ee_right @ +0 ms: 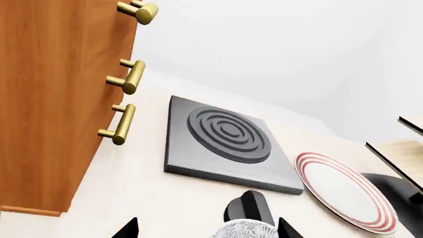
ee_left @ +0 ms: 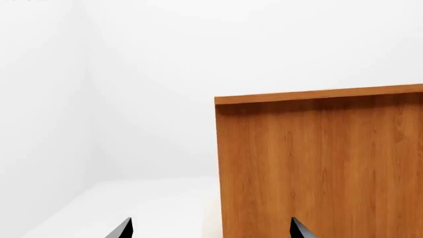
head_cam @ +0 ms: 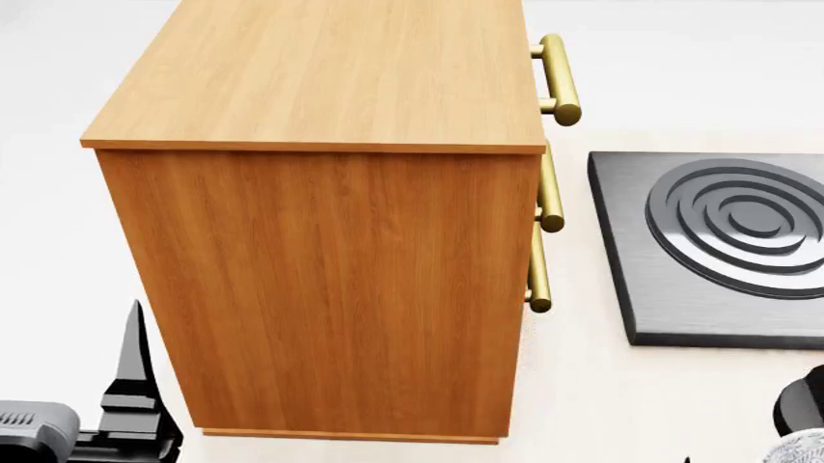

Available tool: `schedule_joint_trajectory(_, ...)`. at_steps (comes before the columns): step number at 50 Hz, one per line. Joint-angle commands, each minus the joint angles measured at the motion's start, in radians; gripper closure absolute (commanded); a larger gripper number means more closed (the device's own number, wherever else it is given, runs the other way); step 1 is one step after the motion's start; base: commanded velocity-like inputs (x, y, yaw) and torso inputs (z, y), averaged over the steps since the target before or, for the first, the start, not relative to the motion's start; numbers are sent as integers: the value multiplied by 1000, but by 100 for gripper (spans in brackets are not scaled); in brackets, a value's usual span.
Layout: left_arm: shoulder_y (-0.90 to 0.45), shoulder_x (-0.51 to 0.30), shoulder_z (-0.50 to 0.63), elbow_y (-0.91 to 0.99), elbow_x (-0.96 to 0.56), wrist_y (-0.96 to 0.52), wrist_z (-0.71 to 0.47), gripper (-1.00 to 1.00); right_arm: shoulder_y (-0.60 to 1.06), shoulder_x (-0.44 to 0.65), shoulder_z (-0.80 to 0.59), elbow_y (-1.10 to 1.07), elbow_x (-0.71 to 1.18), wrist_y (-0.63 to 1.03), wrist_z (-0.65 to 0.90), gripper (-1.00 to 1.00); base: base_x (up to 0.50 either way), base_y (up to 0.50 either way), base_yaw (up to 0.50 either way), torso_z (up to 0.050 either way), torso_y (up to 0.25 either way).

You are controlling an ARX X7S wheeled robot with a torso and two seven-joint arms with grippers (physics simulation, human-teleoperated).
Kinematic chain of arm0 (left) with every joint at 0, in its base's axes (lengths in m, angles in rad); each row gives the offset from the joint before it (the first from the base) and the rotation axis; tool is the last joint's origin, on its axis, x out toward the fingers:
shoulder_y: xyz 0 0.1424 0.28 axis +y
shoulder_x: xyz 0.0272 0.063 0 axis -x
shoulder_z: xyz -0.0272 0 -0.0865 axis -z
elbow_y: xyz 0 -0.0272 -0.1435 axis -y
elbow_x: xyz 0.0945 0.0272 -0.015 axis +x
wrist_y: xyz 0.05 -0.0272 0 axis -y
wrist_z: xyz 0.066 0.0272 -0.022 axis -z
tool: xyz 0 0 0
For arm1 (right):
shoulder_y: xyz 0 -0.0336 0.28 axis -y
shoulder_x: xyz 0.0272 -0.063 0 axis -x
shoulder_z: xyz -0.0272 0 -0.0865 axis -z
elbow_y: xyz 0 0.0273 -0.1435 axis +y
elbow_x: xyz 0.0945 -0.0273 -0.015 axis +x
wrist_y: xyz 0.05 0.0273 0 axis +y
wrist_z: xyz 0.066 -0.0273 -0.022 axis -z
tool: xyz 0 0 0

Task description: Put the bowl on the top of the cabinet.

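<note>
The cabinet [head_cam: 322, 289] is a tall orange-brown wood box with a flat top [head_cam: 322, 68] and three brass handles [head_cam: 558, 82] on its right face. It also shows in the left wrist view [ee_left: 317, 163] and the right wrist view [ee_right: 46, 99]. The bowl [ee_right: 244, 230], white with a grey leaf pattern, sits low between the right gripper's [ee_right: 208, 230] wide-apart fingertips, close to one of them. A sliver of the bowl [head_cam: 798, 451] shows at the head view's bottom right corner. The left gripper [ee_left: 211, 230] is open and empty beside the cabinet's side, and shows low left in the head view [head_cam: 129, 405].
A dark square slab with raised rings [head_cam: 721, 251] lies right of the cabinet, also in the right wrist view [ee_right: 225, 144]. A white plate with red rim rings [ee_right: 343, 191] lies beyond it. A dark round object [ee_right: 248, 206] stands just past the bowl. A pale rack [ee_right: 399, 148] is at the edge.
</note>
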Motion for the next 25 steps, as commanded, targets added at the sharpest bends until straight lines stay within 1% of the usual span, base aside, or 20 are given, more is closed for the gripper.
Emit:
schedule_joint_trajectory(1,0,-3,8,-4,3,5,-8,-100,-163,50,54,-13,-17,-67,4,-100,0,0,0,0,0)
schedule_joint_trajectory(4,0,-4,11,3,3,0,-11,-100,-181,47,36,-5,-39,-83,-7,-100,0,0,0,0,0)
schedule_joint_trajectory(5,2,-4,12,2,3,3,-11,-100,-184,43,33,6,-20,-86,-17,-100,0,0,0,0,0)
schedule_joint_trajectory(10,2,-8,12,3,4,-2,-15,-100,-192,38,-10,23,-68,-99,-34,-100,0,0,0,0,0)
schedule_joint_trajectory(15,3,-9,13,1,1,2,-16,-100,-201,32,-14,35,-75,-113,-43,-100,0,0,0,0,0)
schedule_joint_trajectory(16,3,-8,12,-4,0,6,-16,-100,-209,24,-40,49,-109,-123,-56,-100,0,0,0,0,0)
schedule_joint_trajectory(25,2,-11,17,0,-2,3,-21,-100,-209,22,-68,75,-137,-134,-70,-100,0,0,0,0,0)
